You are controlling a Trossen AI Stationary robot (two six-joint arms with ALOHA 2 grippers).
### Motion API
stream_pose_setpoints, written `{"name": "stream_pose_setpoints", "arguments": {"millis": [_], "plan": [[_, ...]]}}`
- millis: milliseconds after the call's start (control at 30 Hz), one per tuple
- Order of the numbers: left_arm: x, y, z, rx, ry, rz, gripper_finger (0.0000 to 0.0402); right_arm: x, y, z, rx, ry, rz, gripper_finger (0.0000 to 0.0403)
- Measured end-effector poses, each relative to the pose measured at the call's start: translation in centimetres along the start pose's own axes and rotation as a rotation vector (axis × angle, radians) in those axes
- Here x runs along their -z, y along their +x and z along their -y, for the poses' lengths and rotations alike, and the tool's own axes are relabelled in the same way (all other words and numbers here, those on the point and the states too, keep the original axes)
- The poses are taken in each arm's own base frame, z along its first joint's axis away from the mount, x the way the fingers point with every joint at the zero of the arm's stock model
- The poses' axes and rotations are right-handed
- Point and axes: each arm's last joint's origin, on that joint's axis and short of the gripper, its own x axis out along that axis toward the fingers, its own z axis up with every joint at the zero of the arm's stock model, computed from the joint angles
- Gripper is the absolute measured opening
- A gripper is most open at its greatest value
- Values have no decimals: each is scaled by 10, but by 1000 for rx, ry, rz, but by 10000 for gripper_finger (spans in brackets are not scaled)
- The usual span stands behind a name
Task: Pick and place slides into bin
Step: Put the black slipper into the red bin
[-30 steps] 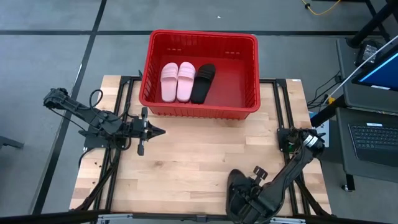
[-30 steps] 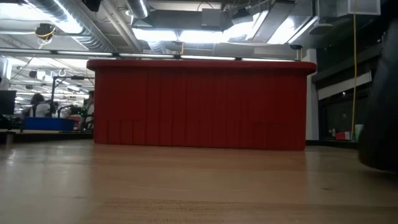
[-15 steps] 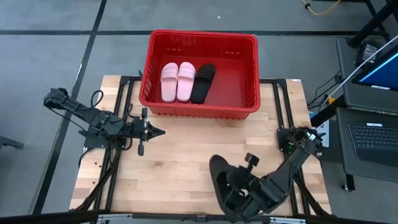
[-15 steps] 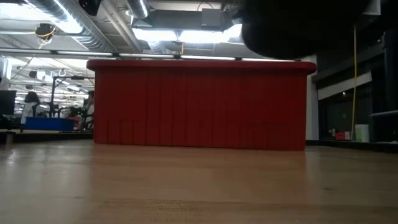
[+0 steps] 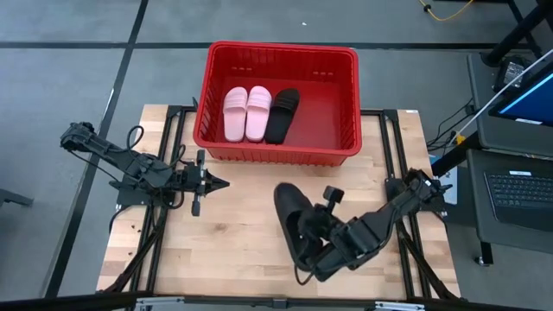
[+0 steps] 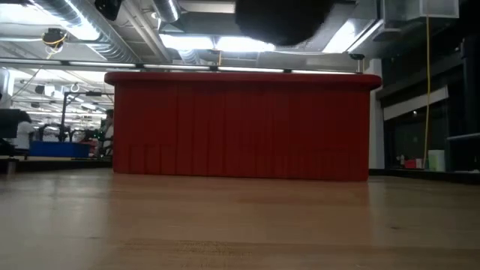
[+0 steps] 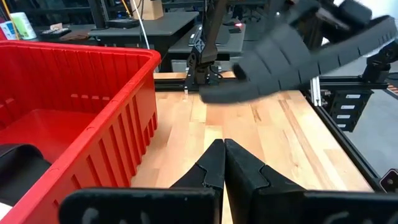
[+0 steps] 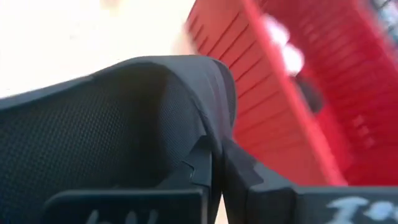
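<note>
Pale butcher-block wood made up the surface, ringed by grey workshop floor, with desks and ducting showing far behind. At its far edge sat the large red plastic lattice-walled bin, already holding two pale pink slide sandals side by side and one black slide sandal just beside them. The right pincer hung above the middle of the surface, clamped narrow on the broad strap of the last black slide, which was lifted clear of the wood and tilted, toe toward the bin. The left pincer waited near the bin's front left corner, its fingers pressed together on nothing.

To my eye the carry was half made. Doing it well would mean keeping the sole high enough to pass over the thick front rim, steering toward the bare floor of the bin on the right of the black sandal, and releasing only once the whole shoe was inside the walls, lest the heel catch the rim.
</note>
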Motion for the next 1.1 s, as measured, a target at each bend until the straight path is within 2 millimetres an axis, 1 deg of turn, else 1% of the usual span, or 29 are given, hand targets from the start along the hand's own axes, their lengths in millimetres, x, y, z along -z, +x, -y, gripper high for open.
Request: {"name": "stream_pose_setpoints", "arguments": {"millis": [167, 267, 333, 400, 433, 500, 567, 633, 767, 833, 967, 1100], "plan": [[0, 0, 0, -1, 5, 0, 2, -23, -3, 22, 70, -19, 102, 17], [0, 0, 0, -16, 6, 2, 2, -39, -6, 40, 98, -50, 138, 17], [0, 0, -1, -19, 6, 2, 2, -47, -4, 52, 126, -80, 149, 17], [0, 0, -1, -20, 7, 2, 2, -50, -3, 67, 180, -127, 155, 17], [0, 0, -1, -19, 7, 2, 2, -51, -2, 77, 202, -118, 151, 17], [0, 0, -1, -20, 6, 2, 2, -55, -6, 100, 216, -72, 160, 17], [0, 0, -1, -21, 5, 3, 2, -58, -10, 121, 255, -63, 172, 17], [0, 0, -1, -21, 6, 3, 2, -59, -14, 138, 305, -52, 188, 17], [0, 0, -1, -33, 6, 6, 2, -60, -17, 169, 334, -11, 183, 17], [0, 0, -1, -47, 6, 8, 2, -60, -16, 178, 353, 8, 178, 17], [0, 0, -2, -79, 12, 9, 2, -63, -6, 186, 376, 44, 155, 16], [0, 0, -3, -99, 27, 9, 2, -56, 17, 183, 416, 53, 94, 16]]}}
